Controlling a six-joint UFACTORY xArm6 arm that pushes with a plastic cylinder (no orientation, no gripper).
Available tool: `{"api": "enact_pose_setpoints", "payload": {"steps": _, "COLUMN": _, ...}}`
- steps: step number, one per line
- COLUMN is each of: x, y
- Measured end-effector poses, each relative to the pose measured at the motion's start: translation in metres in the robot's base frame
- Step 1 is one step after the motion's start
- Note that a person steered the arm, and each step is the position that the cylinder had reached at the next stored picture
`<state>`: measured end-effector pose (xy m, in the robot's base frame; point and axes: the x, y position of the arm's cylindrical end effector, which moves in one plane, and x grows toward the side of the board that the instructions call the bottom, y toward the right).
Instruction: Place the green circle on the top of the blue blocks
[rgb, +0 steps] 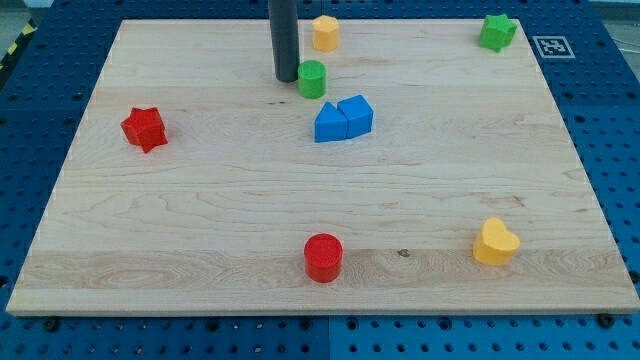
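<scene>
The green circle (312, 79) sits near the view's top centre on the wooden board (200, 200). My tip (286, 78) is right beside it on its left, close to touching. Two blue blocks lie just below and right of the green circle and touch each other: a blue triangle-like block (329, 124) on the left and a blue cube-like block (357, 113) on the right. A small gap separates the green circle from the blue pair.
A yellow block (325, 33) lies at the top, just above the green circle. A green star (497, 32) is at top right. A red star (144, 128) is at left. A red circle (323, 257) and a yellow heart (495, 243) are near the bottom.
</scene>
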<state>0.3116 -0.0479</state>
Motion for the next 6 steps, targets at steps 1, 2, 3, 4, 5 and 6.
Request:
{"api": "enact_pose_setpoints", "payload": {"steps": 1, "x": 0.0, "y": 0.002}}
{"api": "enact_pose_setpoints", "payload": {"steps": 2, "x": 0.0, "y": 0.002}}
{"api": "enact_pose_setpoints", "payload": {"steps": 3, "x": 0.0, "y": 0.009}}
{"api": "enact_pose_setpoints", "payload": {"steps": 4, "x": 0.0, "y": 0.027}}
{"api": "enact_pose_setpoints", "payload": {"steps": 5, "x": 0.0, "y": 0.042}}
{"api": "enact_pose_setpoints", "payload": {"steps": 6, "x": 0.0, "y": 0.059}}
